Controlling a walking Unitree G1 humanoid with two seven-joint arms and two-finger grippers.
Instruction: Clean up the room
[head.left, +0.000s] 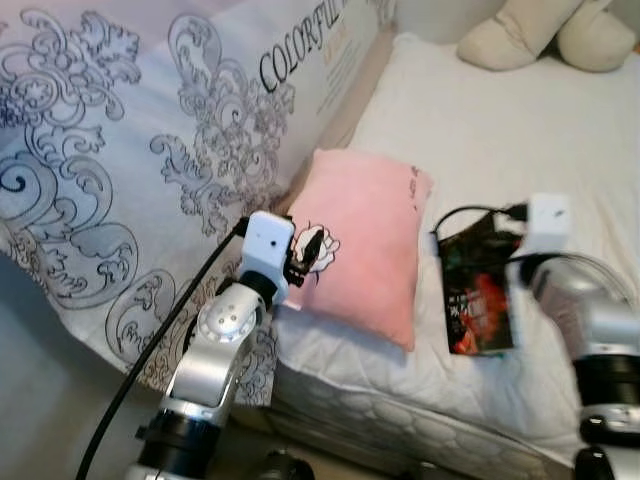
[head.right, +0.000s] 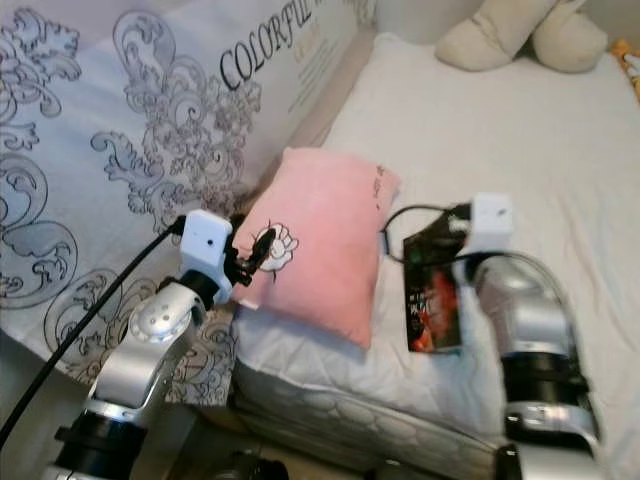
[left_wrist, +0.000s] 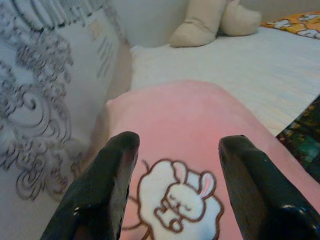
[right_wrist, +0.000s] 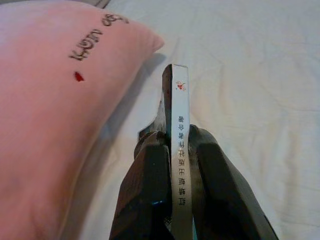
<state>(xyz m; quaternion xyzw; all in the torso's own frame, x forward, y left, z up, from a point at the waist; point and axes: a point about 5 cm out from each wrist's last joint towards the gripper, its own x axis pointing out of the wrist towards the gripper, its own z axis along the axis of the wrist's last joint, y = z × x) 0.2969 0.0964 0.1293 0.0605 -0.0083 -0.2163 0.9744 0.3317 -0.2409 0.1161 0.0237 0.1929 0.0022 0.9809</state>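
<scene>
A pink pillow (head.left: 365, 235) with a bunny patch lies on the white bed (head.left: 520, 130), its near end at the mattress edge. My left gripper (head.left: 310, 250) hovers open over the pillow's near left corner, one finger (left_wrist: 117, 165) on each side of the bunny patch (left_wrist: 175, 200). Right of the pillow is a dark book (head.left: 480, 290) with a red picture on its cover. My right gripper (right_wrist: 177, 137) is shut on the book's spine (right_wrist: 180, 105), holding it edge-up just over the sheet, close to the pillow's side.
A big white cloth (head.left: 150, 150) with grey scrollwork and the word COLORFUL hangs along the bed's left side. A beige plush toy (head.left: 550, 35) sits at the far end. An orange patterned cloth (left_wrist: 295, 22) lies at the far right corner.
</scene>
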